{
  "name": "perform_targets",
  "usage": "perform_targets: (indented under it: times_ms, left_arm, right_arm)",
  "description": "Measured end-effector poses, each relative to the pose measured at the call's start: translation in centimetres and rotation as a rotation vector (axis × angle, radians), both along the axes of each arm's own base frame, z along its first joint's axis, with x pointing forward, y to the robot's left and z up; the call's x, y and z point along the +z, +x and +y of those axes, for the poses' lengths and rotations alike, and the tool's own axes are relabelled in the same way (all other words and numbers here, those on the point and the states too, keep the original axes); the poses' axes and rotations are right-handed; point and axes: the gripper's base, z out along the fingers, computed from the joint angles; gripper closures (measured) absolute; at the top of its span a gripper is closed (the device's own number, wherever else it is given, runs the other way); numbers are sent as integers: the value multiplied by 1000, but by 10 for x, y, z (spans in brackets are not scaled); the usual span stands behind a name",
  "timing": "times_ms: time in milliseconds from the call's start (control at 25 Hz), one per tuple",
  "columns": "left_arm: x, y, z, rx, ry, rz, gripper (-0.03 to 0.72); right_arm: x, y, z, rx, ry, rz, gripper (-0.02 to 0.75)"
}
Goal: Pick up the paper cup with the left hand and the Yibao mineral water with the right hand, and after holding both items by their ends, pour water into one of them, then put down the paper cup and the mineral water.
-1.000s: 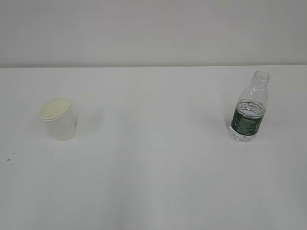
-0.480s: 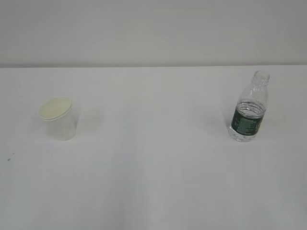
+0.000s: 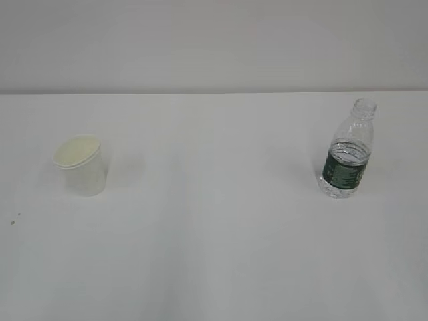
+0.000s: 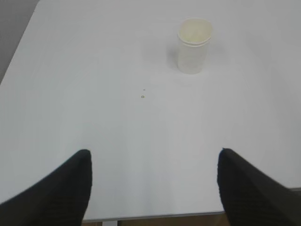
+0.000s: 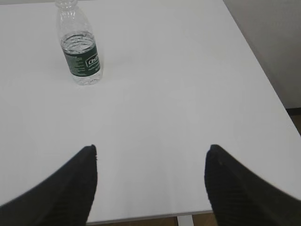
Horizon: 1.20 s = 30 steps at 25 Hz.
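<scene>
Two things stand upright on the white counter (image 3: 214,221), well apart from each other: the paper cup (image 3: 81,165) to the left and the Yibao mineral water (image 3: 348,150) to the right in the exterior view. The cup is white with a cream inside and a doubled rim line; the bottle is clear, capless, with a dark green label band around its lower body and water inside reaching about to the top of that band. Neither is touched. The left pincer (image 4: 155,188) hangs near the counter's front edge with its black fingers (image 4: 66,188) spread wide and nothing between them, the cup well ahead of it. The right pincer (image 5: 150,186) is likewise wide and empty, the bottle far ahead and to its left.
</scene>
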Motion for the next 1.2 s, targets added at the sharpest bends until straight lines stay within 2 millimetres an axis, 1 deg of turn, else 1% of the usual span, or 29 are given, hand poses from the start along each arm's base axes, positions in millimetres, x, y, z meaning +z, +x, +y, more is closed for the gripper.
perform_targets:
  times_ms: [80,360,640,840,960,1200]
  left_arm:
    - [0,0,0,0,0,0,101]
    - [1,0,0,1,1,-4,162]
    - [5,-1,0,2,2,-30,169]
    - [6,0,0,0,-1,-20,169]
    - [7,5,-1,-4,-5,18,169]
    - [6,19,-5,-29,-44,127,169]
  right_arm:
    - [0,0,0,0,0,0,199]
    - [1,0,0,0,0,-2,200]
    - [2,-1,0,2,3,-6,199]
    - [11,-2,0,6,0,-25,199]
    - [17,2,1,10,-7,1,199]
    - [17,11,2,23,-1,55,200]
